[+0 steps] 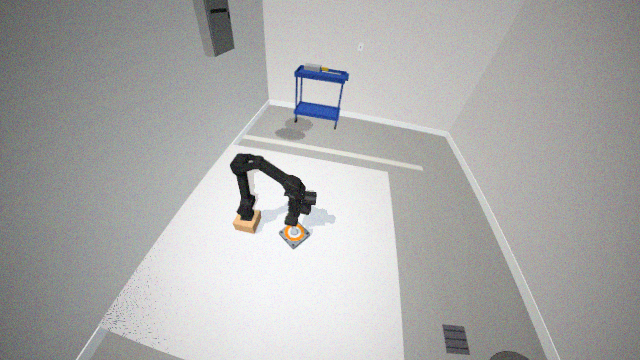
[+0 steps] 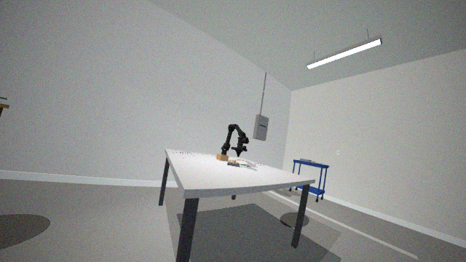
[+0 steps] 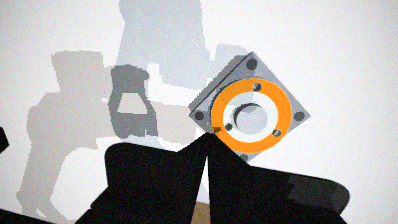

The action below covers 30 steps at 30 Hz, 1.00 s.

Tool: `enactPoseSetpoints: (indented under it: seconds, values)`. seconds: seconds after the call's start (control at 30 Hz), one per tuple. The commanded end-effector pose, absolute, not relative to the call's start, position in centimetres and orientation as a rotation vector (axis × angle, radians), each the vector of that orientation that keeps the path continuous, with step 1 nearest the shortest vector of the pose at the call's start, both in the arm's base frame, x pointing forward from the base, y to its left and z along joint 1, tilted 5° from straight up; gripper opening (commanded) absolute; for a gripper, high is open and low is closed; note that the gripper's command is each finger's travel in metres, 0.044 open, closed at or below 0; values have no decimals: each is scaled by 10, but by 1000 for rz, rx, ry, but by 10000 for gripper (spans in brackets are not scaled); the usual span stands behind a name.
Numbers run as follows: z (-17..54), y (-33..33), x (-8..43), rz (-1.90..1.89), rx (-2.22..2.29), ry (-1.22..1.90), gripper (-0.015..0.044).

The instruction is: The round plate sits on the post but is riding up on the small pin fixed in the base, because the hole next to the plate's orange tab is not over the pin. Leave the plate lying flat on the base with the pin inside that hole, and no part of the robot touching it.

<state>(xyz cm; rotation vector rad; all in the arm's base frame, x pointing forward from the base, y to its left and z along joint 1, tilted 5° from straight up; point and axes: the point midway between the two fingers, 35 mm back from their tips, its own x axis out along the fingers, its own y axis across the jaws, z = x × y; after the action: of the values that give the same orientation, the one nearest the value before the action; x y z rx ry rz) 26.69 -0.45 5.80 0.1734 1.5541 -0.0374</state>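
Observation:
The round plate (image 1: 294,239) (image 3: 286,102), an orange ring with a white inner band, sits around the pale post (image 3: 251,119) on the grey diamond-shaped base (image 1: 293,245) (image 2: 234,164) (image 3: 237,74). Three small holes show in the plate in the wrist view. The orange tab and the pin cannot be made out; a small dark spot shows at the plate's lower-left rim, beside the fingertips. Whether the plate is tilted is unclear. My gripper (image 1: 291,223) (image 2: 238,156) (image 3: 209,137) is shut and empty, pointing down. Its tips overlap that rim in the wrist view; the exterior view shows them above the base.
The arm stands on a wooden block (image 1: 246,223) (image 2: 222,157) beside the base, on the white table (image 1: 320,300) (image 2: 226,178). The arm's shadows fall on the table. A blue cart (image 1: 320,111) (image 2: 311,164) stands beyond the table.

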Motion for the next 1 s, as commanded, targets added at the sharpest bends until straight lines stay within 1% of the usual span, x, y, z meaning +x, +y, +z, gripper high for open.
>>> enactPoseSetpoints:
  seconds: [0.0,0.27,0.97]
  values:
    - [48,-6,267,-40,169,1567,0]
    - [8,-3,264,-40,169,1567,0]
    - [5,-8,245,-40,169,1569,0]
